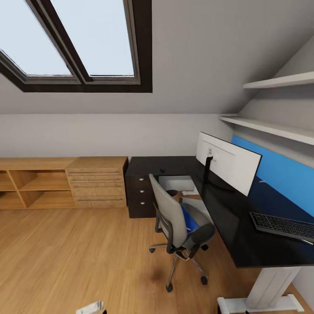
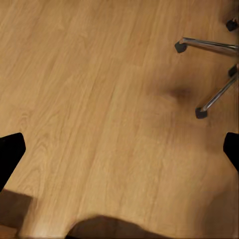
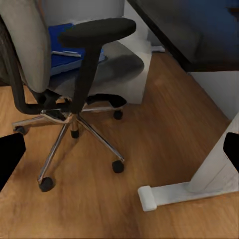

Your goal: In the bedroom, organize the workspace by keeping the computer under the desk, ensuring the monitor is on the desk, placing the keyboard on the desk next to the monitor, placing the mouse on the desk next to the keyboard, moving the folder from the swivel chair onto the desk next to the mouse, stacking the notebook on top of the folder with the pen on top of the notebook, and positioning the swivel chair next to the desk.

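Swivel chair (image 1: 181,226) at 7 o'clock from monitor (image 1: 226,162), tucked by desk (image 1: 235,218); blue folder (image 1: 188,218) on seat, awaiting transfer; both grippers spread wide, empty.

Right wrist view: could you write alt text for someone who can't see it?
A grey swivel chair with a blue folder on its seat stands on a wooden floor beside a black desk with a white leg. The open gripper's dark fingertips show at both edges.
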Controlling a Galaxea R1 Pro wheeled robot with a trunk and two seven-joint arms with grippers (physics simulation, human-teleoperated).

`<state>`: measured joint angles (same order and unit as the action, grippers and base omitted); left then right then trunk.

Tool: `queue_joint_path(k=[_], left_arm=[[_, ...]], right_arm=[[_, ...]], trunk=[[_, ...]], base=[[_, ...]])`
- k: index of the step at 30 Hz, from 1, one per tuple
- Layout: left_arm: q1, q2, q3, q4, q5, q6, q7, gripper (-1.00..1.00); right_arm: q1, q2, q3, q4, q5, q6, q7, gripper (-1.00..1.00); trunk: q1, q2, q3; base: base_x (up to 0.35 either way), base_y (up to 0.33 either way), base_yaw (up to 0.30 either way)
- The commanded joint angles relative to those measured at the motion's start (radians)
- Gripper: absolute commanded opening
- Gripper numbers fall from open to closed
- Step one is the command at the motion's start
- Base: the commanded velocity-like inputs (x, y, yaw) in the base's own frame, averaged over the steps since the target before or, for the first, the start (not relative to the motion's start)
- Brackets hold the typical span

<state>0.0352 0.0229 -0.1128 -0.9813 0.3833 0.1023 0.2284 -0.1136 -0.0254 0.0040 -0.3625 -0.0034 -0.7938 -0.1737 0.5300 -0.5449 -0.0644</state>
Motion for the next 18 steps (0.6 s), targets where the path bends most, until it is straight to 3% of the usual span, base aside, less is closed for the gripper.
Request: queue_joint_path(k=[1,4,10,12,18], left_arm=[[-0.007,-0.004,-0.004,-0.025,0.008,0.027,0.023,1.0],[-0.05,-0.025,-0.004,-0.08,0.008,0.087,0.067,1.0],[-0.128,-0.064,-0.005,-0.113,0.008,0.123,0.096,1.0],[-0.169,-0.09,-0.005,-0.111,0.008,0.131,0.101,1.0],[-0.253,-0.115,-0.005,-0.103,0.007,0.142,0.104,1.0]], right_arm=[[-0.019,0.006,-0.001,-0.002,-0.003,0.014,-0.002,1.0],[-0.083,0.029,-0.001,-0.006,-0.004,0.105,0.0,1.0],[-0.189,0.077,-0.001,-0.009,-0.006,0.288,0.0,1.0],[-0.247,0.1,-0.001,-0.009,-0.008,0.373,0.0,1.0],[-0.358,0.12,-0.002,-0.009,-0.017,0.52,0.0,1.0]], trunk=[[0.004,-0.009,-0.005],[0.016,-0.03,-0.015],[0.039,-0.072,-0.034],[0.046,-0.086,-0.04],[0.069,-0.128,-0.059]], base=[[0.0,0.0,0.0],[0.0,0.0,0.0],[0.0,0.0,0.0],[0.0,0.0,0.0],[0.0,0.0,0.0]])
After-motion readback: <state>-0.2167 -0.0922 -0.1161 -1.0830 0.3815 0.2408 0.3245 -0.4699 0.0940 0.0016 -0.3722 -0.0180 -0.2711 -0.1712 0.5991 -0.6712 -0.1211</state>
